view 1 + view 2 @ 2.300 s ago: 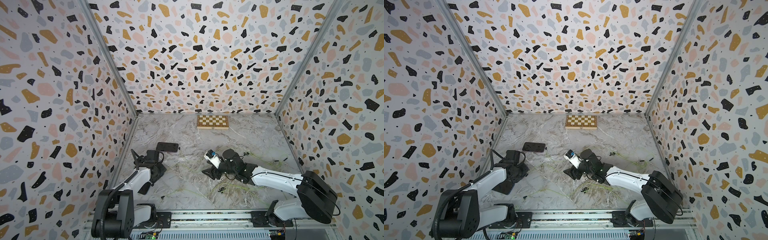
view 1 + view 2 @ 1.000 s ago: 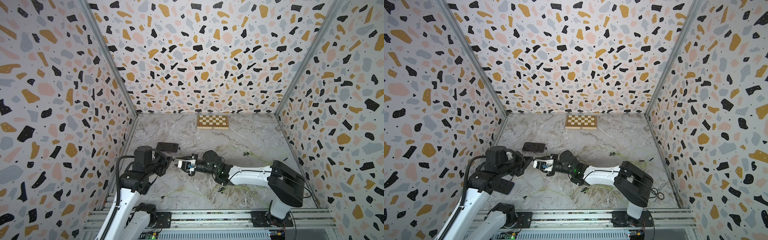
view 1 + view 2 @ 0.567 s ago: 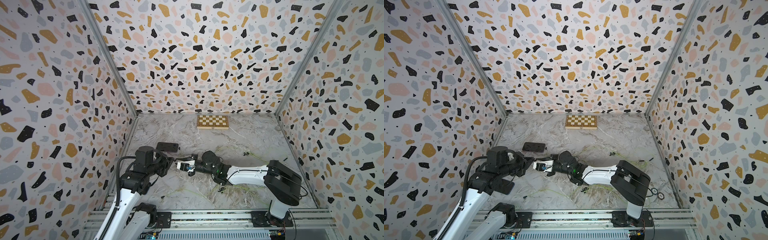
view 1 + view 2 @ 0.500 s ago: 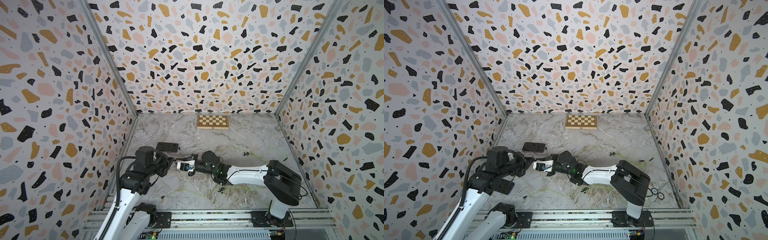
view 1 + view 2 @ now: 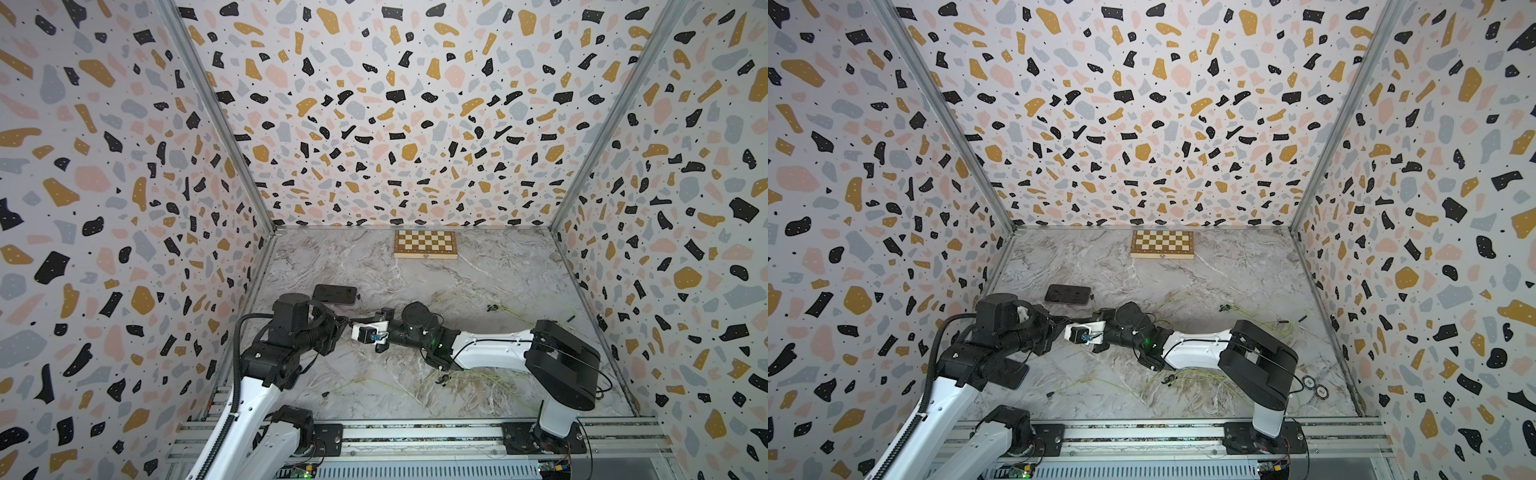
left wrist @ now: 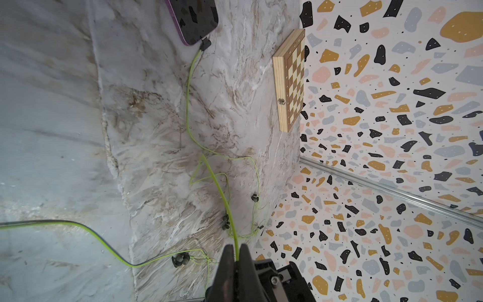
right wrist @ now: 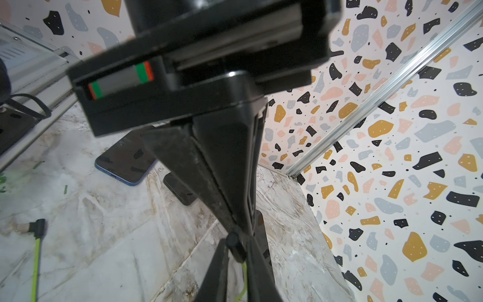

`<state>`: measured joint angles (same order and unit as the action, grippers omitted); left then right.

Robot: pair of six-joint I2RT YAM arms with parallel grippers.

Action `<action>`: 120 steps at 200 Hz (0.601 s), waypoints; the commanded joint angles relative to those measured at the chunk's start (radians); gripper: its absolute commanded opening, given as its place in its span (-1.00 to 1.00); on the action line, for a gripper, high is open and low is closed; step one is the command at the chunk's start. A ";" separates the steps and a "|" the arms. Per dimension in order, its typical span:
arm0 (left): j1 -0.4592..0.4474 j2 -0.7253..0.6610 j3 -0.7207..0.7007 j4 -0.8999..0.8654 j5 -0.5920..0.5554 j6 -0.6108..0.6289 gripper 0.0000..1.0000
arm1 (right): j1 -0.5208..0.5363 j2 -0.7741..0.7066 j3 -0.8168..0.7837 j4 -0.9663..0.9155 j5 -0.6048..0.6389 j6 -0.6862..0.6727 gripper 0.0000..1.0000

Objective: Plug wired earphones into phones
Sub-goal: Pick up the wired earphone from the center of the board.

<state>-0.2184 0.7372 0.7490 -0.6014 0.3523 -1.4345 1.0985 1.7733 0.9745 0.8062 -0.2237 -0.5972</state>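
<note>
Okay, tight quarters over by the left wall: the left gripper is clamped on a yellow-green earphone cable, the strand running out from between its fingers. Facing it, the right gripper pinches a small black plug, with a bit of cable showing in the gap behind its tips. The left gripper's black body fills most of the right wrist view, blurred, and hides where its own fingers end against that plug. In both top views the meeting point is a dark knot above the table, and the plug is too small to pick out there.

A purple-edged phone lies near the left wall, cut off by the frame edge in the left wrist view, with an angled plug seated in its end. A blue-edged phone and a black phone lie side by side beneath the left arm, the black one half covered by the gripper. In a top view only a corner of the blue-edged phone peeks out.

Loose earphones straggle across the table on the right arm's side, and a spare plug lies apart from them. Two small round discs sit by the right arm's base. Bare marble stretches from the grippers back to the chessboard box against the rear wall.
</note>
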 commanded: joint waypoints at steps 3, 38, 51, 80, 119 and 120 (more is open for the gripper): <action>-0.006 -0.005 0.029 0.014 -0.001 -0.006 -1.00 | 0.004 0.000 0.044 -0.013 0.000 -0.006 -0.76; -0.006 -0.005 0.027 0.015 -0.002 -0.004 -1.00 | 0.004 -0.002 0.042 -0.018 -0.001 -0.006 -0.88; -0.007 -0.006 0.032 0.019 -0.010 0.011 -1.00 | 0.004 -0.007 0.040 -0.022 0.001 -0.009 -0.96; -0.007 -0.008 0.077 -0.033 -0.080 0.089 -0.30 | 0.003 -0.031 0.017 -0.030 0.017 0.002 -1.00; -0.007 0.057 0.196 -0.193 -0.330 0.392 0.51 | -0.023 -0.110 -0.080 -0.047 0.058 0.140 -1.00; -0.007 0.062 0.198 -0.196 -0.337 0.398 0.51 | -0.024 -0.113 -0.084 -0.048 0.057 0.146 -1.00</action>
<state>-0.2218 0.7547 0.8730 -0.6903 0.1993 -1.2644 1.0954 1.7557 0.9466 0.7784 -0.1963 -0.5655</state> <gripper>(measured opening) 0.711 0.094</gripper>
